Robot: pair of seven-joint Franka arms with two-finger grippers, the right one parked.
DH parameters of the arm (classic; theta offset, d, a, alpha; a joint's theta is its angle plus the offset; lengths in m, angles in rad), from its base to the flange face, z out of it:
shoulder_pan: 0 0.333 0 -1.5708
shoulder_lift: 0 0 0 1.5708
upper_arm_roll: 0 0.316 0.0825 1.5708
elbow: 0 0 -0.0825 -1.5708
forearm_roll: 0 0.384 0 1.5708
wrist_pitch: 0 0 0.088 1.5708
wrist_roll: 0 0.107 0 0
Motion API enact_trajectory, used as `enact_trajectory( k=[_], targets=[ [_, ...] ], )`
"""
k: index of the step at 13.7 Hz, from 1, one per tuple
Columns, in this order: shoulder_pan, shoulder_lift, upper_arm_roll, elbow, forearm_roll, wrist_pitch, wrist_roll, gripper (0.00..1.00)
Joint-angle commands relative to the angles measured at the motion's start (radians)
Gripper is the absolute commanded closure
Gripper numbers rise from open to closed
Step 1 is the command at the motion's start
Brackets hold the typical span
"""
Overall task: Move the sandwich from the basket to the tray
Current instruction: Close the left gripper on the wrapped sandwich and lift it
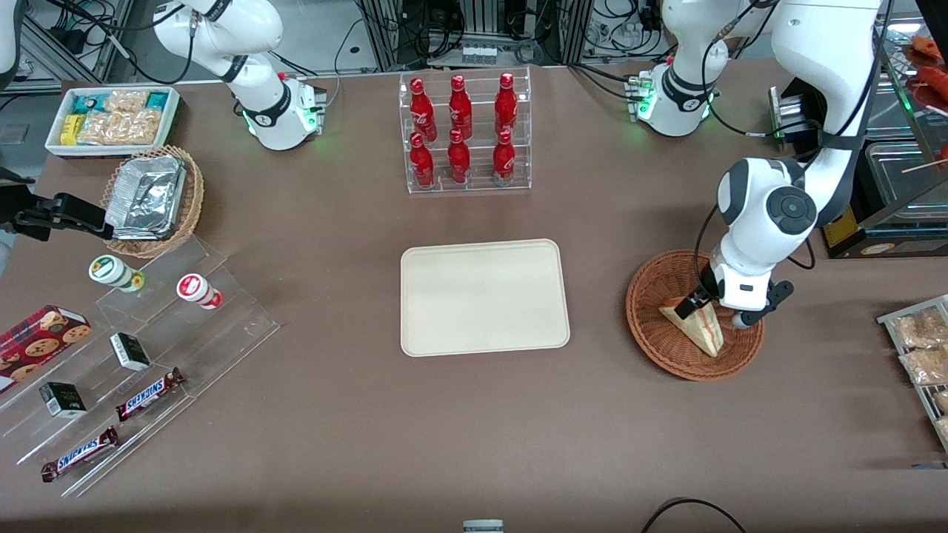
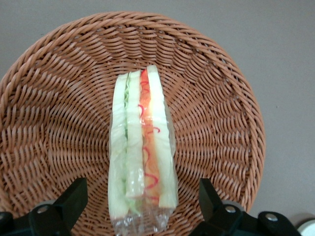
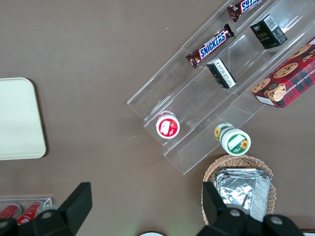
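Note:
The sandwich (image 1: 702, 327), a clear-wrapped wedge of white bread with green and red-orange filling, lies in the round reddish-brown wicker basket (image 1: 646, 320) toward the working arm's end of the table. My left gripper (image 1: 715, 305) hangs low over the basket, above the sandwich's wide end. In the left wrist view the gripper (image 2: 141, 191) is open, with one black finger (image 2: 75, 192) on each side of the sandwich (image 2: 142, 147) and a gap between each finger and the wrapper. The basket (image 2: 59, 98) fills that view. The cream tray (image 1: 483, 296) lies bare at the table's middle.
A clear rack of red bottles (image 1: 465, 133) stands farther from the front camera than the tray. Snack packets (image 1: 918, 348) lie at the working arm's end. Toward the parked arm's end are a tan foil-filled basket (image 1: 152, 196), a white bin (image 1: 115, 118) and an acrylic shelf (image 1: 141, 363).

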Motion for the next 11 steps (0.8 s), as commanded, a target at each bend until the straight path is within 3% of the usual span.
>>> enact_trajectory(
  k=[1,2,3,4,5,9,11],
  targets=[
    [0.002,0.029,0.004,0.006,0.022,0.056,-0.028,0.0],
    [0.002,0.038,0.005,0.008,0.022,0.064,-0.03,0.13],
    [0.002,0.047,0.005,0.009,0.022,0.065,-0.028,0.58],
    [0.001,0.058,0.005,0.009,0.022,0.065,-0.024,0.89],
    [-0.001,0.061,0.005,0.009,0.025,0.065,-0.019,1.0],
    [-0.001,0.043,0.007,0.03,0.059,0.041,-0.015,1.0],
    [-0.002,0.006,0.005,0.095,0.06,-0.101,-0.011,1.0]
  ],
)
